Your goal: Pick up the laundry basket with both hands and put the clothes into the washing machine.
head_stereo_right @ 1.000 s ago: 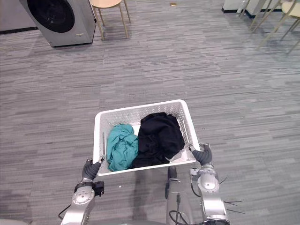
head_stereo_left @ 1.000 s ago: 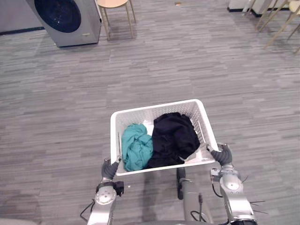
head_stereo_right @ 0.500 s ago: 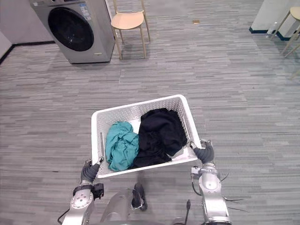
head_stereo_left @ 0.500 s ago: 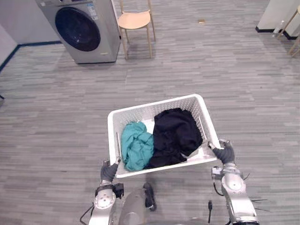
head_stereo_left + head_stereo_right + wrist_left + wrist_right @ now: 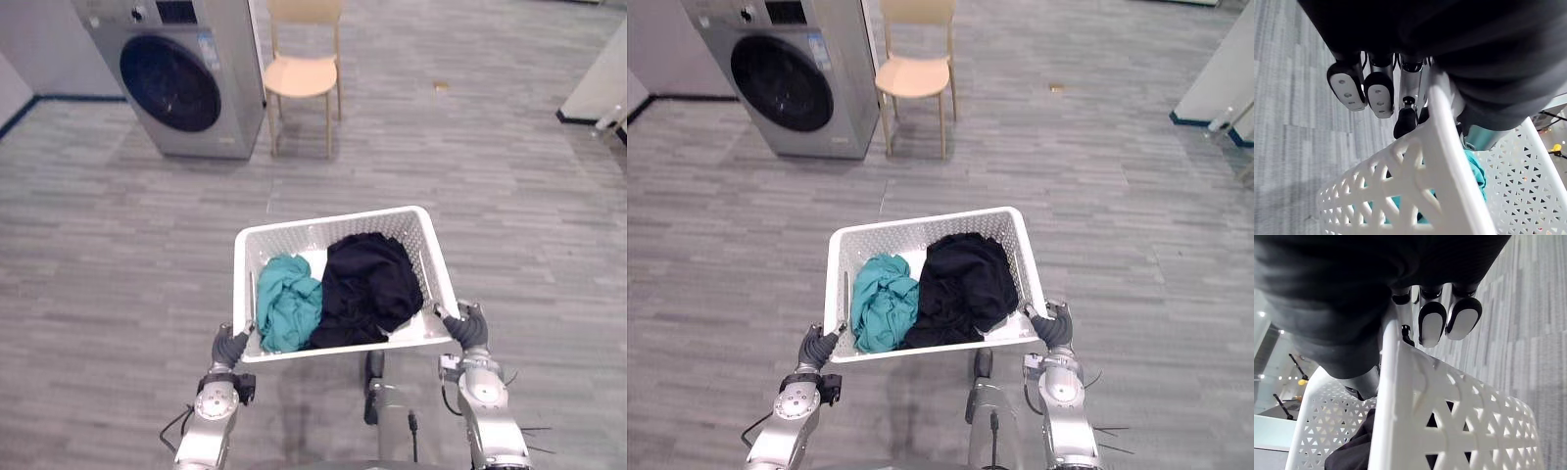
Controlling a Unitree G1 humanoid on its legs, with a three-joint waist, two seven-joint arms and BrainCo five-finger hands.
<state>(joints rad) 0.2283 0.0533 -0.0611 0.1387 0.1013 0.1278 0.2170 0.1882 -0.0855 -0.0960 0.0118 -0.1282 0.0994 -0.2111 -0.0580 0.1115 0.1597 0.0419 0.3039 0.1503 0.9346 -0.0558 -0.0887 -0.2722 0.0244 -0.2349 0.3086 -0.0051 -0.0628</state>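
Note:
I hold a white perforated laundry basket (image 5: 323, 228) off the floor in front of me. In it lie a teal garment (image 5: 289, 304) on the left and a black garment (image 5: 370, 289) on the right. My left hand (image 5: 229, 347) is curled round the rim at the near left corner, and my right hand (image 5: 468, 328) is curled round the near right corner. The wrist views show the fingers (image 5: 1376, 90) of the left and the fingers (image 5: 1432, 323) of the right wrapped over the basket's rim (image 5: 1449, 166). A grey washing machine (image 5: 176, 78) with a dark round door stands at the far left, its door shut.
A light wooden chair (image 5: 304, 73) stands right beside the washing machine. A white wall edge (image 5: 598, 83) shows at the far right. Grey plank floor lies open between me and the machine.
The camera has moved: the washing machine and chair show larger and lower in the picture. The basket stays held in both hands, now a little more level.

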